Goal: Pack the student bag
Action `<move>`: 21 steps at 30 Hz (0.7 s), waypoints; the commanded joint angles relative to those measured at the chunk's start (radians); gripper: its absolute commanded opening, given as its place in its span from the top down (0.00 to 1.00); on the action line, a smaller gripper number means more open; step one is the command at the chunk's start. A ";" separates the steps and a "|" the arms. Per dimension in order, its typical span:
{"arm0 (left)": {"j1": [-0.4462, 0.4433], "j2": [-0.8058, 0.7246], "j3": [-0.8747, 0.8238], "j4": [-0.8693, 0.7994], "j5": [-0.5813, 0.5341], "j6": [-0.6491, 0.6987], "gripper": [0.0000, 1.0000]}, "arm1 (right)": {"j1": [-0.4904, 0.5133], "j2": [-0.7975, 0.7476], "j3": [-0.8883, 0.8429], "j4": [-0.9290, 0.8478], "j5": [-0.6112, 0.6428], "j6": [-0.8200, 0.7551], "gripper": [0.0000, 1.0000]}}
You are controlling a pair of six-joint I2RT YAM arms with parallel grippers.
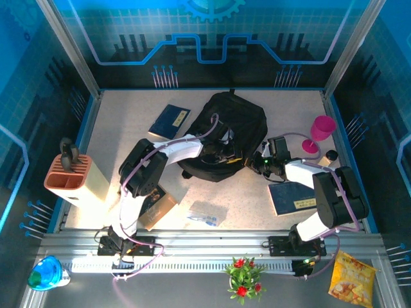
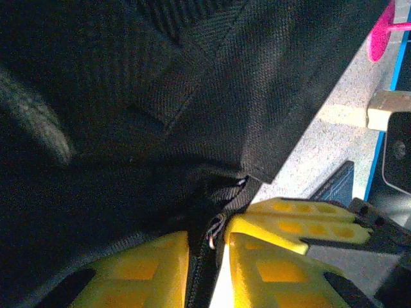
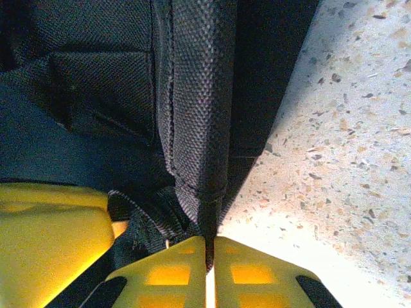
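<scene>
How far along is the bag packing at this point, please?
Nothing looks packed yet: the far book and the near book lie on the table outside the bag. In hand: the right jaws pinch a fabric edge of the bag; the left jaws are part open at its zip. Left: probably opening it and loading the books.

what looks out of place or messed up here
Nothing stands out. The black backpack lies slumped mid-table, with the left tool part open at its zip and the right tool pinched on its fabric. The pink cup stands upright, and nothing looks spilled.
</scene>
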 commanded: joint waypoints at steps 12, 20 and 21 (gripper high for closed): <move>-0.007 0.068 0.087 0.002 -0.026 -0.029 0.66 | -0.010 0.000 -0.012 -0.021 -0.012 -0.002 0.90; -0.007 0.095 0.132 -0.059 -0.071 -0.008 0.67 | -0.014 0.000 -0.014 -0.022 -0.009 -0.001 0.90; -0.005 0.098 0.136 -0.060 -0.073 -0.005 0.66 | -0.014 0.000 -0.014 -0.022 -0.009 -0.001 0.90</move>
